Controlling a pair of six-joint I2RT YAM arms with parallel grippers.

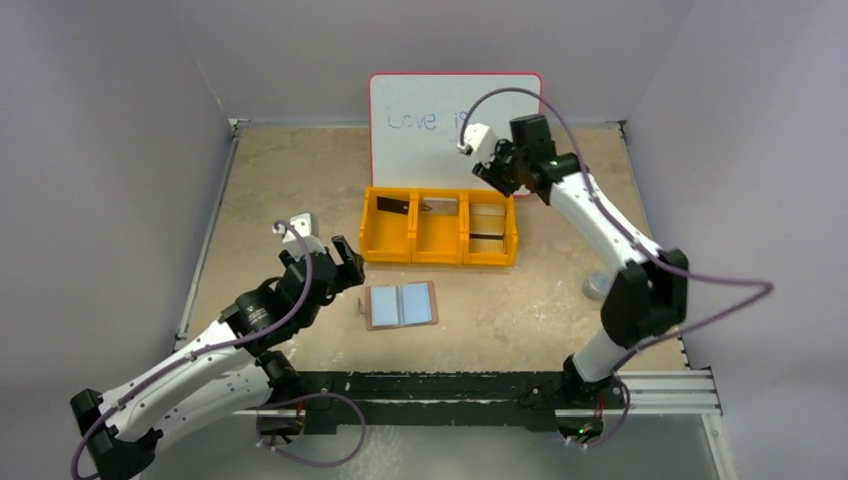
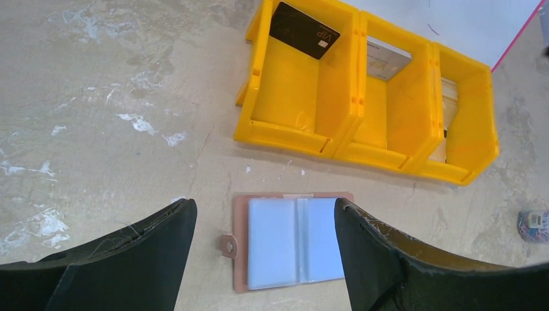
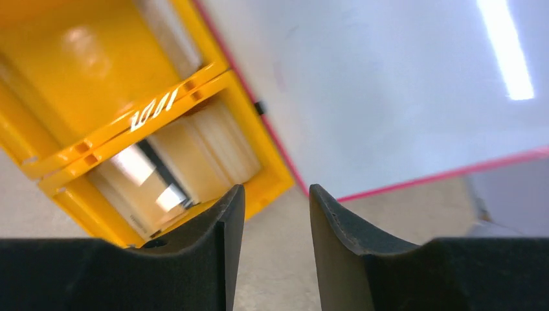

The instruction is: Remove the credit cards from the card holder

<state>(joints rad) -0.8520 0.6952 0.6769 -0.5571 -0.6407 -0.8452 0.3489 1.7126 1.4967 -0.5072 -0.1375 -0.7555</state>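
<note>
- the table (image 1: 290, 180) is beige and mottled and bears everything here.
- a whiteboard (image 1: 440, 100) with a pink rim lies just behind the tray.
- the orange tray (image 1: 438, 227) has three compartments side by side.
- the left gripper (image 1: 340, 262) hangs in front of the tray's left end, over the holder's left edge, claw wide and empty.
- the right gripper (image 3: 276, 197) hangs above the tray's far right corner, claw narrowly parted with nothing between.
- the card holder (image 1: 401, 305) lies open and flat in front of the tray, apart from it, pale blue pockets up.
- the credit cards sit in the tray: black card (image 2: 304, 30) in the left compartment, greyish card (image 2: 386, 58) in the middle, beige card (image 2: 447, 110) in the right.
- a small round thing (image 1: 597, 286) lies right of the tray, well apart.
</note>
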